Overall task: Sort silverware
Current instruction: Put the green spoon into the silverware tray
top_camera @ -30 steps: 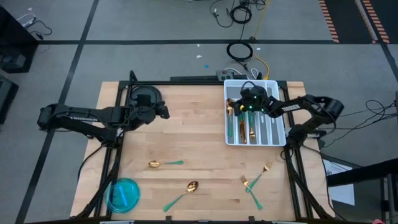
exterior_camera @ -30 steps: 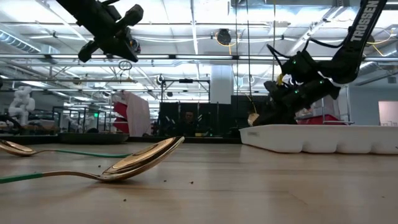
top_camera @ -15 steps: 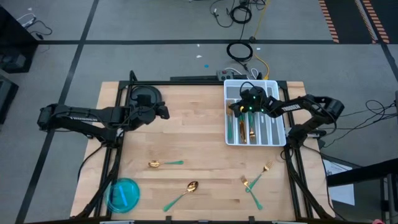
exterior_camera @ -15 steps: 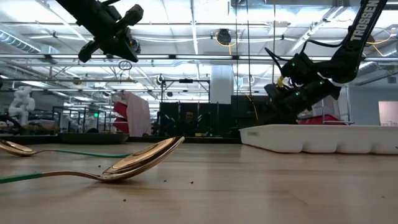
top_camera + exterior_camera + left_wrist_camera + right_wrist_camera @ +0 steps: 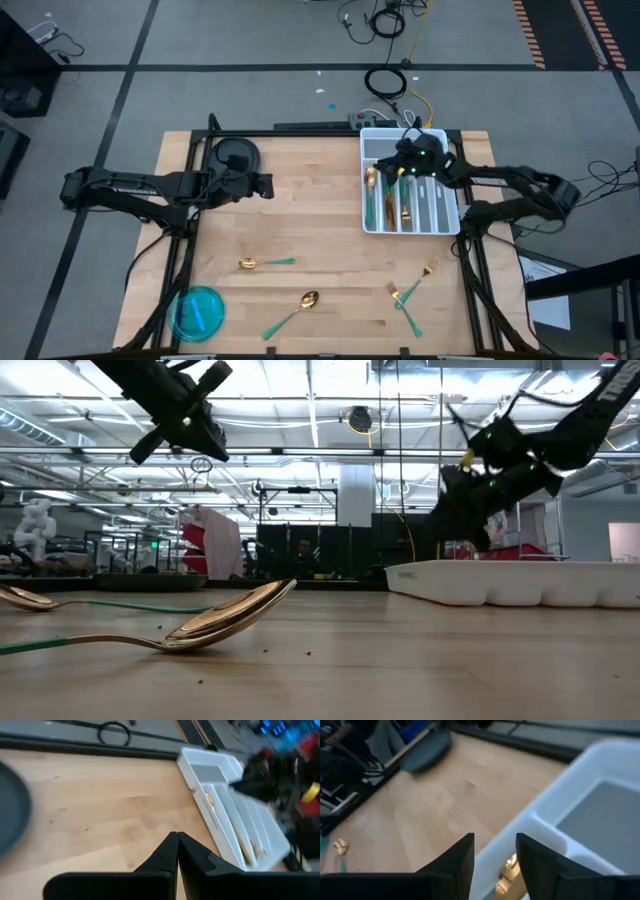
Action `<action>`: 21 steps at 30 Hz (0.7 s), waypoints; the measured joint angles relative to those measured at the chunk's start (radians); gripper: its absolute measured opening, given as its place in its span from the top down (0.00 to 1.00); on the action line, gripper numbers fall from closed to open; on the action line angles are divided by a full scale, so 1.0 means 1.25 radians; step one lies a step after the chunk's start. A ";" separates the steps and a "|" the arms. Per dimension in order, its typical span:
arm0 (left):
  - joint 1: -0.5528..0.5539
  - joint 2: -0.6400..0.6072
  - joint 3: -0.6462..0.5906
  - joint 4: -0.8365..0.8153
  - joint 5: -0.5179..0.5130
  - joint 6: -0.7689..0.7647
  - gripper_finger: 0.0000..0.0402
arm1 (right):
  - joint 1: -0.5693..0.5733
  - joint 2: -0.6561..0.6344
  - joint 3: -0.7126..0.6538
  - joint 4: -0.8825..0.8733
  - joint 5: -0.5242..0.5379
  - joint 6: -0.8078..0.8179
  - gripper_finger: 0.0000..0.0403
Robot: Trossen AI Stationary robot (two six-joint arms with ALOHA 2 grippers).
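Note:
The white divided tray [image 5: 452,222] stands at the table's far right, with some silverware [image 5: 386,205] lying in its left compartments, gold heads and green handles. My right gripper [image 5: 392,170] hangs open over the tray's left side, above a gold head [image 5: 509,866], and touches nothing. On the bare wood lie one spoon [image 5: 265,263], a second spoon [image 5: 295,310] and two forks [image 5: 410,290]. My left gripper [image 5: 266,185] hovers shut over the table's left half, with nothing between its fingers [image 5: 170,851].
A blue round dish [image 5: 198,310] sits at the near left corner and a dark round dish [image 5: 235,156] at the far left. Bare wood lies between the tray and the left arm. Cables lie on the floor beyond the far edge.
My right gripper has opened and let go of a gold-headed piece, which now lies in the tray's left compartment. It has then risen above the tray and drawn back a little toward the far right. My left gripper has turned slightly where it hovers.

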 joint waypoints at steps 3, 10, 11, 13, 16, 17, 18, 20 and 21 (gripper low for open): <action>0.001 0.000 0.000 0.011 0.033 0.123 0.96 | 0.000 -0.082 0.000 -0.033 -0.005 -0.020 0.65; 0.001 0.003 0.000 -0.005 0.278 0.254 0.90 | 0.000 -0.220 0.002 -0.163 -0.013 -0.053 0.65; -0.003 0.012 0.001 -0.022 0.358 0.257 0.88 | 0.000 -0.243 0.002 -0.183 -0.020 -0.059 0.65; -0.022 0.038 0.002 -0.074 0.481 0.253 0.83 | 0.001 -0.290 0.005 -0.223 -0.034 -0.064 0.65; -0.066 0.103 0.002 -0.117 0.560 0.264 0.76 | 0.003 -0.348 0.038 -0.329 -0.032 -0.098 0.65; -0.082 0.130 0.002 -0.121 0.571 0.278 0.75 | 0.003 -0.362 0.052 -0.367 -0.030 -0.112 0.65; -0.096 0.155 0.002 -0.118 0.582 0.294 0.73 | 0.003 -0.371 0.067 -0.401 -0.028 -0.126 0.65; -0.126 0.211 0.005 -0.099 0.603 0.324 0.70 | 0.002 -0.384 0.093 -0.456 -0.019 -0.149 0.65; -0.141 0.238 0.008 -0.096 0.611 0.347 0.69 | 0.003 -0.388 0.103 -0.477 -0.012 -0.158 0.65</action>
